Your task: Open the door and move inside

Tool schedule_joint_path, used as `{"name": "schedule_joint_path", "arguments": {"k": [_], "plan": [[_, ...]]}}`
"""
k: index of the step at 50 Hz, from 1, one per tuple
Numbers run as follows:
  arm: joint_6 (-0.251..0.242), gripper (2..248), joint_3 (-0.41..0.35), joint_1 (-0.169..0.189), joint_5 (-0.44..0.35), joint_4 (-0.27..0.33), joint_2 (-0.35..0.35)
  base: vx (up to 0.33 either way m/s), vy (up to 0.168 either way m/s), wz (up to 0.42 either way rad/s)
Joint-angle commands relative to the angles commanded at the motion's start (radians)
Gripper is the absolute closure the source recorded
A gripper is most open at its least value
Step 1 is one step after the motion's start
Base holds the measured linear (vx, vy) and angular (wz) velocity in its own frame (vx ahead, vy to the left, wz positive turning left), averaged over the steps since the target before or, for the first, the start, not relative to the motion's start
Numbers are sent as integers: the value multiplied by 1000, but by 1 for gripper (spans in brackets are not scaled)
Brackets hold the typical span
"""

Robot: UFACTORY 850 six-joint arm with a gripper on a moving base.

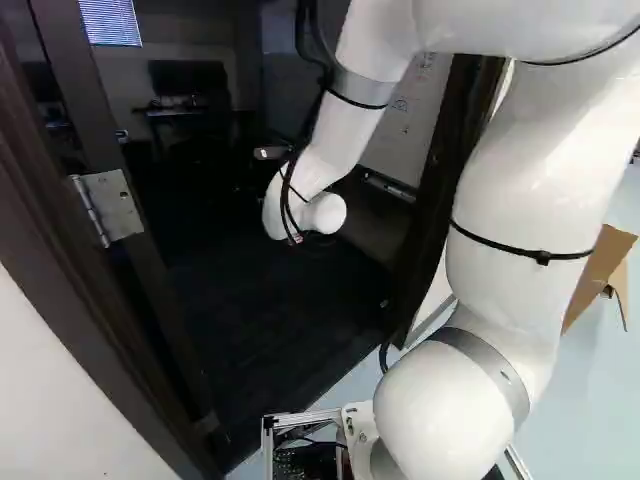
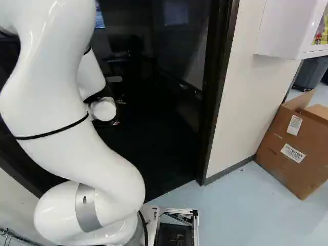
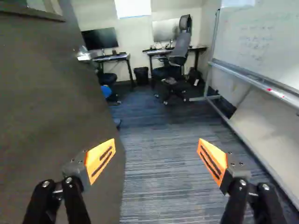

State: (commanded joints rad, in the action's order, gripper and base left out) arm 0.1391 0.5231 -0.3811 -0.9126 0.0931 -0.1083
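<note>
Dark door (image 3: 60, 107) beside the spread end effector (image 3: 156, 161).

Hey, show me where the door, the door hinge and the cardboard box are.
Door (image 3: 51, 102): wrist view, the middle of its dark face.
Door hinge (image 1: 119, 206): left base view, on its metal plate.
Cardboard box (image 2: 308, 139): right base view, on its labeled side.

- Cardboard box (image 2: 292, 148) beside the pale wall (image 2: 246, 102), flaps open
- White cabinet (image 2: 279, 31) higher on that wall
- Black monitor (image 3: 100, 38) on a desk (image 3: 122, 56)
- Waste bin (image 3: 141, 75) near a high-backed office chair (image 3: 181, 51)
- Whiteboard (image 3: 261, 42) with faint writing
</note>
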Motion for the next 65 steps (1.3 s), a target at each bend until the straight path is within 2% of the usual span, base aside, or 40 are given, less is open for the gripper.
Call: {"name": "schedule_joint_path", "arguments": {"k": [13, 34, 50, 65], "plan": [[-37, 3, -117, 102, 11, -25, 104, 0, 0, 0], [-86, 3, -271, 237, 25, -58, 241, 0, 0, 0], [-113, 3, -353, 308, 32, -75, 314, 0, 0, 0], [-129, 3, -405, 354, 37, -86, 360, 0, 0, 0]]}}
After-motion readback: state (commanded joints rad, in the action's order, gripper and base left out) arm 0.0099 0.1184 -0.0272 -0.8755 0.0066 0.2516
